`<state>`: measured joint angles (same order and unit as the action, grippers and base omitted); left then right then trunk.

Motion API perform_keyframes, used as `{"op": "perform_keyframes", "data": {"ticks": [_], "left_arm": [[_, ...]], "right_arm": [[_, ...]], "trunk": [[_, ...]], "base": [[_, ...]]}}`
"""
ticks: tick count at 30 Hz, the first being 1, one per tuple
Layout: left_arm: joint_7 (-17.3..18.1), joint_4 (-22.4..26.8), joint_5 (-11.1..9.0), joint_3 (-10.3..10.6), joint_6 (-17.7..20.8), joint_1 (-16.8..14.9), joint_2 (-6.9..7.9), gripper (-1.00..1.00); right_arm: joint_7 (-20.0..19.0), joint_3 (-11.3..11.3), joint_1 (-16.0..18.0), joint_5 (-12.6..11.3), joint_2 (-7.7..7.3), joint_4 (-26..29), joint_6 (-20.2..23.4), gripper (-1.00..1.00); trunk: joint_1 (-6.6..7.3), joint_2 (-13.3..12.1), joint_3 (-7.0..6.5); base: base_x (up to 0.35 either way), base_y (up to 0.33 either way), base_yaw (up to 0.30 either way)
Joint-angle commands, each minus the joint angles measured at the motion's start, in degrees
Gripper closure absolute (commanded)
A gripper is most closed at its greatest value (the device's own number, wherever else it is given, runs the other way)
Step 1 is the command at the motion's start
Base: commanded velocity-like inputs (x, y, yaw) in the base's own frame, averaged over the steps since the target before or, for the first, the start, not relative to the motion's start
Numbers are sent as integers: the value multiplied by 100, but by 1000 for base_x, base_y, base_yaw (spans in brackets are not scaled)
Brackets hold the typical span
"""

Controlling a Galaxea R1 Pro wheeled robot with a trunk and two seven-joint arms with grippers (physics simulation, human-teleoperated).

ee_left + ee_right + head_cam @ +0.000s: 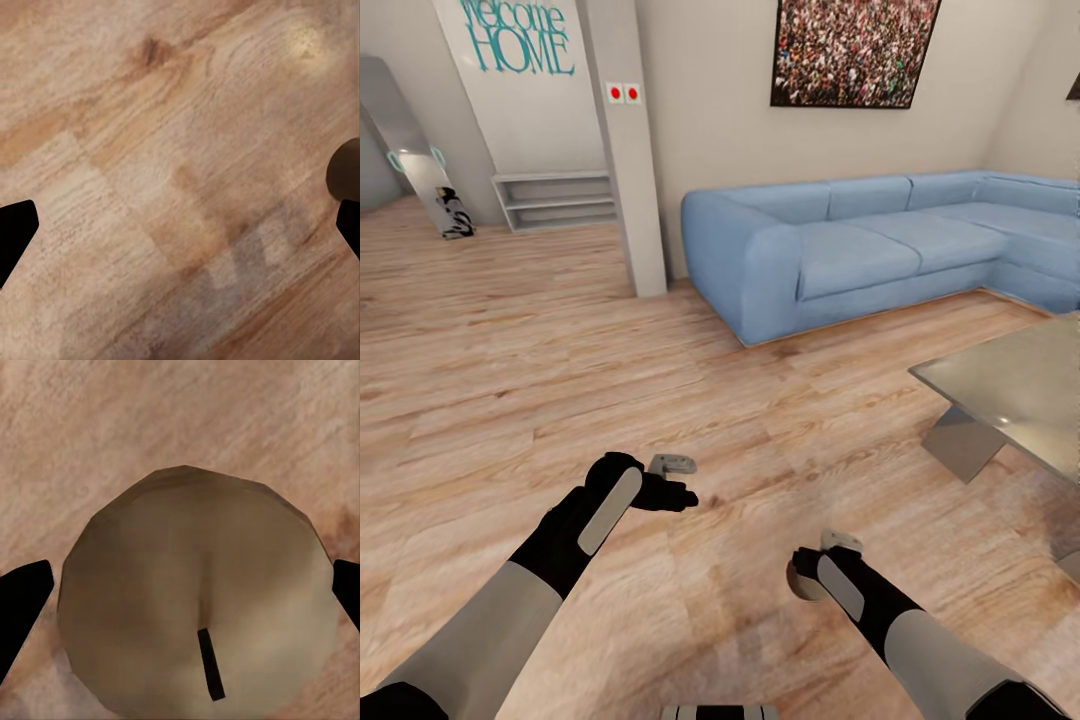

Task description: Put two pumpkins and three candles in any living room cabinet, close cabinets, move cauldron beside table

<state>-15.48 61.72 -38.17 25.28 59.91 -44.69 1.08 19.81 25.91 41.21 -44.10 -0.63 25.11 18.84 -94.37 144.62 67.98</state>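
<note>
My right gripper [815, 565] is shut on a round beige candle [199, 600] with a short dark wick. In the right wrist view its black fingertips [22, 600] sit against both sides of the candle, above the wood floor. In the head view the candle [798, 582] hangs under that gripper, low and right of centre. My left gripper [678, 480] is open over bare floor, with its fingertips [15, 232] far apart and nothing between them. The glass-topped table [1010, 385] stands to the right. The pumpkins, the cabinet and the cauldron are out of view.
A blue corner sofa [860, 250] runs along the far wall. A grey pillar [625, 150] stands to its left, with pale open shelves [555, 200] behind. Wood floor [560, 370] stretches ahead and to the left.
</note>
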Motion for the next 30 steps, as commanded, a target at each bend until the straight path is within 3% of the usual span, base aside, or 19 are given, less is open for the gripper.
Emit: {"op": "perform_keyframes", "data": {"ticks": [1, 19, 30], "left_arm": [[-61, 7, -59, 16, 9, -4, 6, -100], [-77, 6, -51, 15, 9, -5, 5, -100], [-70, 12, -59, -19, 9, -4, 10, -100]], "right_arm": [[41, 43, 2, -48, -7, 17, 23, 100], [25, 52, -8, -31, -12, 29, 25, 100], [14, 61, -8, -37, -3, 22, 23, 100]], "trunk": [[3, 0, -18], [50, -24, -416], [78, -39, -660]], "base": [[0, 0, 0], [0, 0, 0], [-111, 27, 0]]}}
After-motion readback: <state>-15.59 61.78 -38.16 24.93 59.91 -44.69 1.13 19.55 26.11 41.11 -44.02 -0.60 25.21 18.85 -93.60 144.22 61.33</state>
